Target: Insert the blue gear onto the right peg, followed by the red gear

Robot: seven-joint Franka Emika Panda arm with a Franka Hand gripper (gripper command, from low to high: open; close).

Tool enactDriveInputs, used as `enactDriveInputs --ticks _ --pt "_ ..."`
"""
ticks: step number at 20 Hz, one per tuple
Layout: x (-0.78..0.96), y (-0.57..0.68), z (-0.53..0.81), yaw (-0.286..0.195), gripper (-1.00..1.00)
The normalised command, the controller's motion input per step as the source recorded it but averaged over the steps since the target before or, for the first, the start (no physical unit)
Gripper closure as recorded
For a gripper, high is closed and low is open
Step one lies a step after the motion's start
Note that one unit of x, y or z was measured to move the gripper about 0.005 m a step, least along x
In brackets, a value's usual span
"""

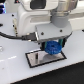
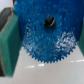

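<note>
Gear (image 1: 51,48) over plate (image 1: 35,60)

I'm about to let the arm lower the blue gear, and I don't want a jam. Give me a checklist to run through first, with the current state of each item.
1. Blue gear held in the gripper: ok, green fingers flank it in the wrist view.
2. Gear over the plate: ok.
3. Hub hole lined up with the right peg: cannot tell, peg hidden.
4. Gear level: cannot tell.
5. Red gear out of the path: cannot tell, not in view.
</note>
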Motion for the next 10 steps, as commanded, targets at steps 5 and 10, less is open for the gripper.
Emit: enactDriveInputs --ticks 5,10 --pt "0.02 0.01 0.2 0.0 1.0" --pt "0.12 0.02 0.13 0.0 1.0"
